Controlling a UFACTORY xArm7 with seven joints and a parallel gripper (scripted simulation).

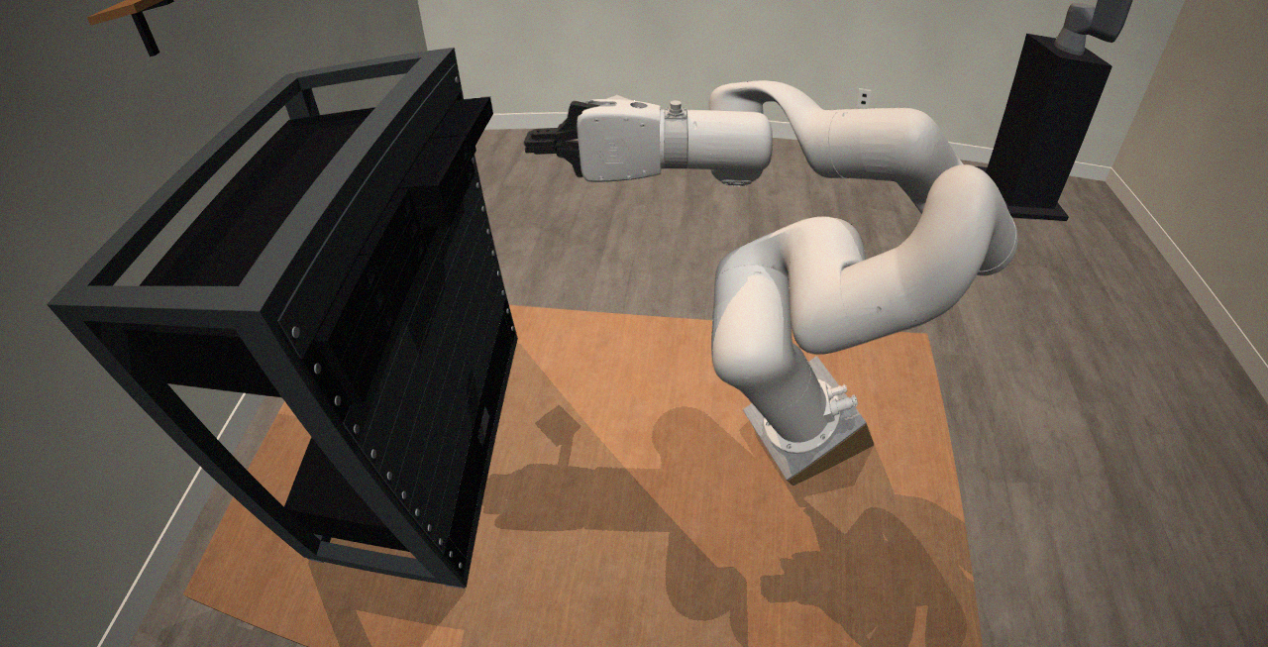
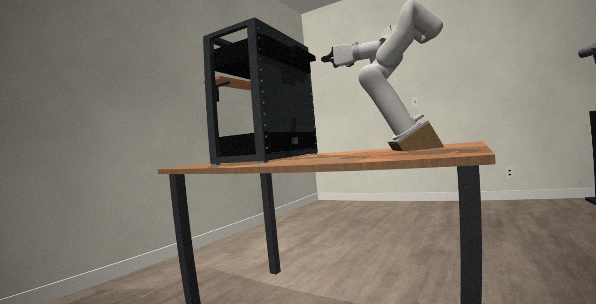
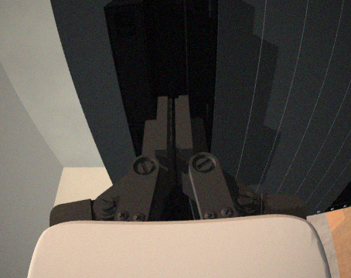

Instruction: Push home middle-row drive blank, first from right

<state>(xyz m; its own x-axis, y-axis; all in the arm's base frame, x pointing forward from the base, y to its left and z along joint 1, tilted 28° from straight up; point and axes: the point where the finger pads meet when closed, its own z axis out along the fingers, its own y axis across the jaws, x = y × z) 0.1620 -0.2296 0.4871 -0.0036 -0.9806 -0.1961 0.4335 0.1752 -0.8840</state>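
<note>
I take the rack [image 2: 252, 89] as my landmark: a black open frame standing on the left part of the wooden tabletop [image 2: 366, 158], its dark front panels facing the arm [image 2: 381, 93]. The storage chassis [image 2: 287, 54] sits in the rack's top section, and its front stands a little proud of the rack's front posts. From the wrist view I see stepped dark faces on that front, some standing out farther than others, but I cannot pick out the individual drive blanks or say which one is the middle-row, rightmost blank; the surfaces are too dark and too close in tone.

My gripper [image 2: 324, 57] is level with the chassis, out in front of the rack with a visible gap between the fingertips and the chassis face. It points horizontally toward that front. In the top view the gripper [image 1: 539, 143] sits off the rack's far front corner, apart from it. The fingers are closed together with nothing between them; in the wrist view the two pads lie side by side with only a thin line separating them, aimed at the dark chassis front.

The arm's base [image 2: 431, 140] is mounted on a tilted wedge on the tabletop, well to the right of the rack.
</note>
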